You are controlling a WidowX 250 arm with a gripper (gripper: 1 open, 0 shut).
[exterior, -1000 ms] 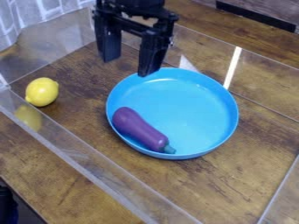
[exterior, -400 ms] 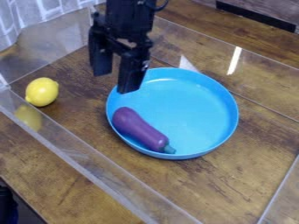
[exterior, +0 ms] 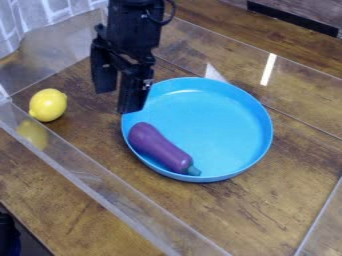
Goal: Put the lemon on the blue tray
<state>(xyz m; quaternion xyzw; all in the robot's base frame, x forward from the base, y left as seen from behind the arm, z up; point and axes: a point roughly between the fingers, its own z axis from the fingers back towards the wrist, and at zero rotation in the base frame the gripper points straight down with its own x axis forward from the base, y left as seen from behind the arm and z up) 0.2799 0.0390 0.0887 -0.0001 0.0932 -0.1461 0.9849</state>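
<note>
lemon [exterior: 48, 104] left of blue tray [exterior: 230, 106], well apart

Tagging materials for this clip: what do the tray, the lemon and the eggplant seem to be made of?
Blue tray: likely smooth matte plastic, from its even color and thin molded rim.
Lemon: real or plastic, unclear; bright yellow with a soft sheen.
Eggplant: probably glossy plastic, given its highlight.

Lemon [exterior: 48, 104] on table [exterior: 254, 215], left of tray [exterior: 230, 122], not on it. Eggplant [exterior: 162, 147] in tray, at its near left part. Clear wall [exterior: 100, 185] in front of lemon and tray. Robot hand [exterior: 123, 70] above table, between lemon and tray.
</note>
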